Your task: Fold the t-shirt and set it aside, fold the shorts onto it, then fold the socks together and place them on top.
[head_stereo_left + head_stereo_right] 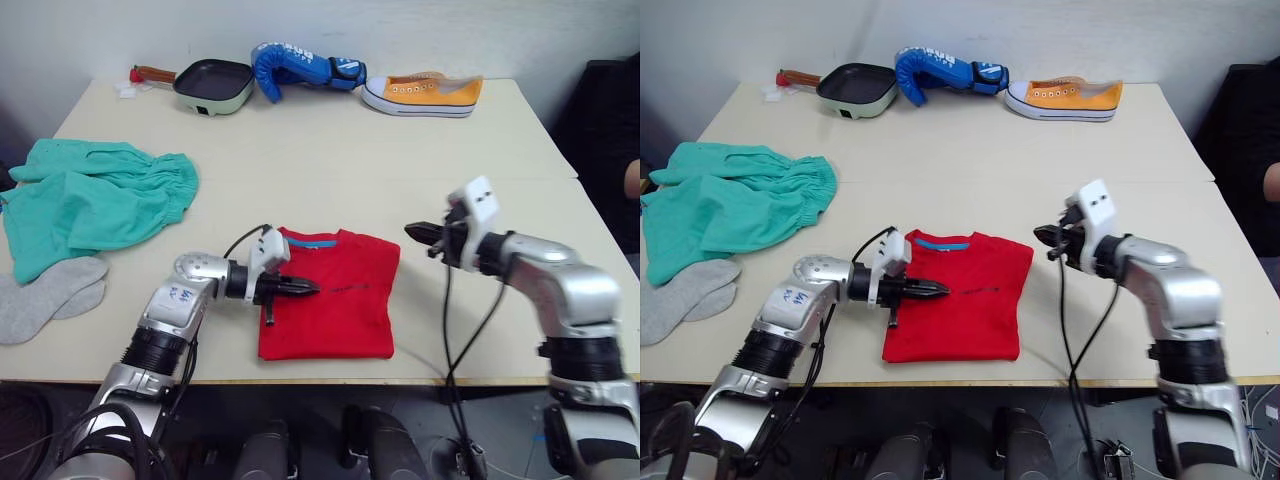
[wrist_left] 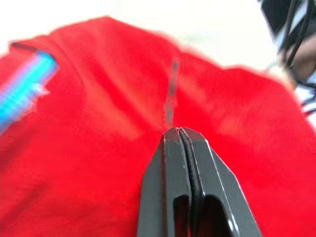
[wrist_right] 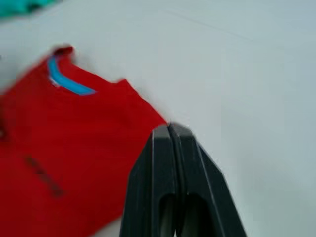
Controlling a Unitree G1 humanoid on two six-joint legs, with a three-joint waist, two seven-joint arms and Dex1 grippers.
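Note:
The red t-shirt (image 1: 335, 300) lies folded into a rectangle near the table's front edge, blue neck band at its far side. My left gripper (image 1: 308, 288) is shut and empty, hovering low over the shirt's left part, its fingers (image 2: 185, 163) pressed together. My right gripper (image 1: 415, 233) is also shut and empty, held above the table just right of the shirt. The teal shorts (image 1: 90, 200) lie crumpled at the left. The grey socks (image 1: 45, 295) rest in front of them at the left edge.
Along the far edge sit a small green pan (image 1: 212, 86), a blue boxing glove (image 1: 300, 66) and an orange sneaker (image 1: 425, 93). Bare tabletop (image 1: 350, 170) stretches between those and the shirt. Cables hang from both arms.

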